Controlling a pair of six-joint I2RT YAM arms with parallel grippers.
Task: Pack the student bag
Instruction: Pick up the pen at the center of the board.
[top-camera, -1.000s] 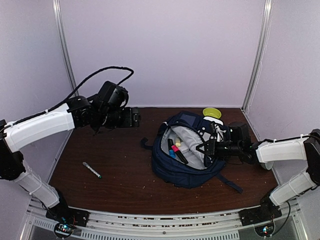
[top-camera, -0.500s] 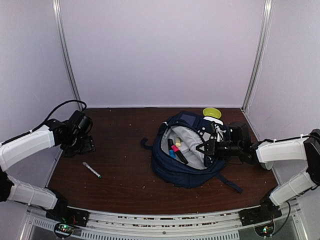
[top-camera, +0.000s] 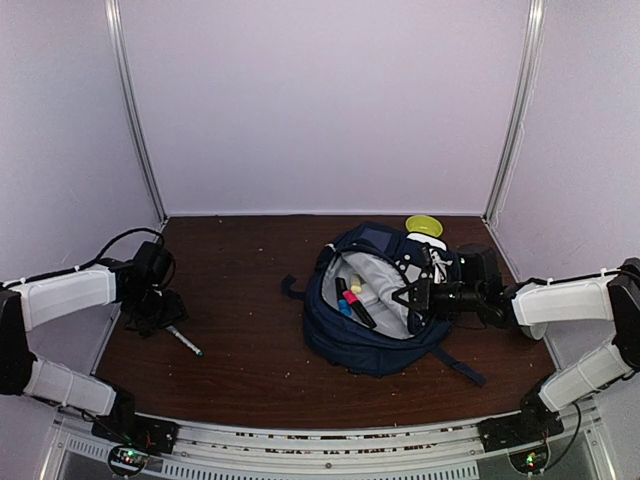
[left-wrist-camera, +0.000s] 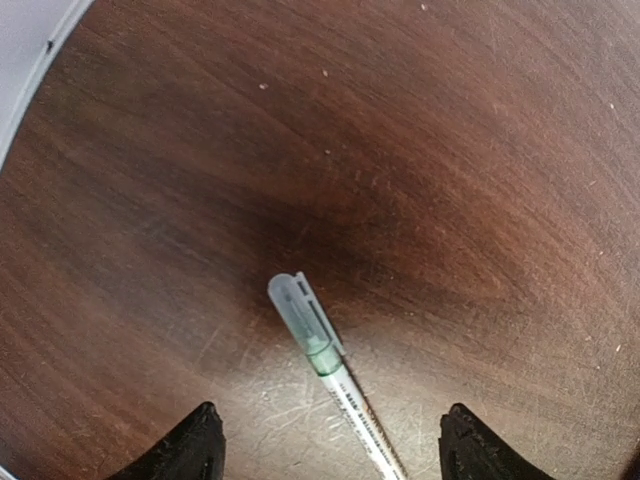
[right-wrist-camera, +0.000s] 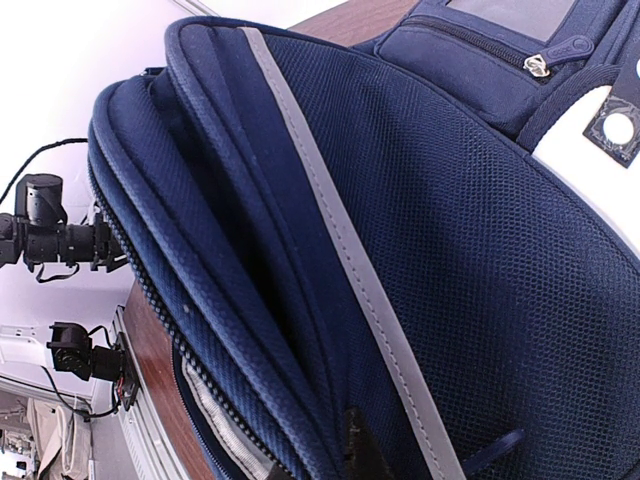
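The student bag (top-camera: 385, 335) lies right of centre, navy with a grey stripe (right-wrist-camera: 340, 250), its main compartment open and showing light grey lining. Inside lie a black marker (top-camera: 360, 311), a pink and a blue item, and something pale yellow. My right gripper (top-camera: 413, 297) is shut on the bag's upper opening edge and holds it up; one dark fingertip (right-wrist-camera: 362, 452) shows against the folded fabric. A white pen with a translucent green cap (left-wrist-camera: 305, 318) lies on the table at the left (top-camera: 185, 341). My left gripper (left-wrist-camera: 332, 442) hovers just above it, open, a finger on either side.
A yellow-green round thing (top-camera: 424, 225) sits behind the bag near the back right corner. The bag's straps (top-camera: 292, 286) trail out to the left and lower right. White walls and metal posts (top-camera: 136, 110) close in the brown table (top-camera: 240, 270).
My left arm has swung from the back of the table down to the front left, over the pen, and its jaws have narrowed a little. The right arm and bag have not moved.
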